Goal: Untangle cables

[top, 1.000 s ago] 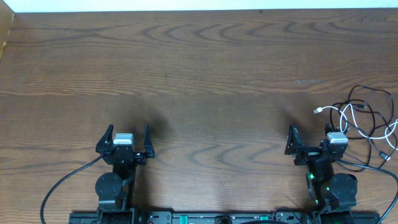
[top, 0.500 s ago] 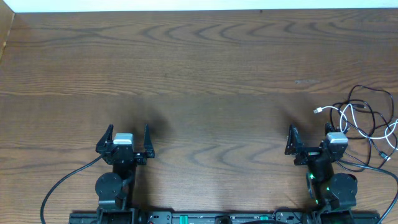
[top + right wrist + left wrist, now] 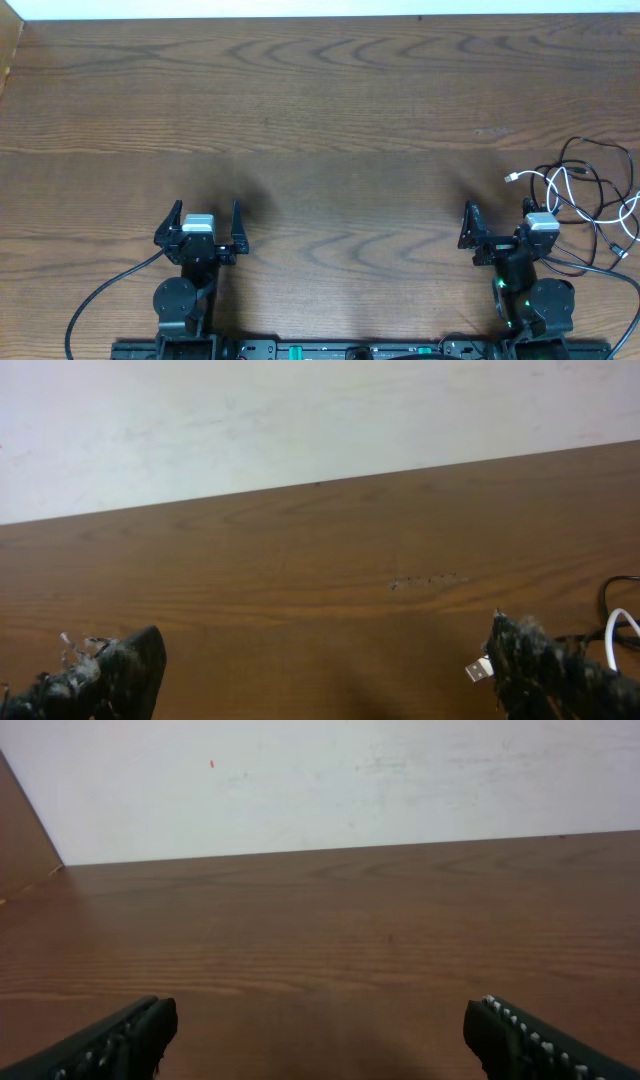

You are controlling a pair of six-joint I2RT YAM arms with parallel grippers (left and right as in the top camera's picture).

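Left tool [image 3: 207, 212] and right tool [image 3: 499, 214] sit low at the near edge of the wooden surface [image 3: 330, 110]. Each has its fingers spread wide apart and grips nothing. The cables [image 3: 590, 195], a loose tangle of thin cords, one white and the rest black, lie on the surface at its right edge, just beside the right tool's outer finger. A small white plug [image 3: 512, 177] sticks out of the tangle toward the surface's middle. The right wrist view shows it close by that finger.
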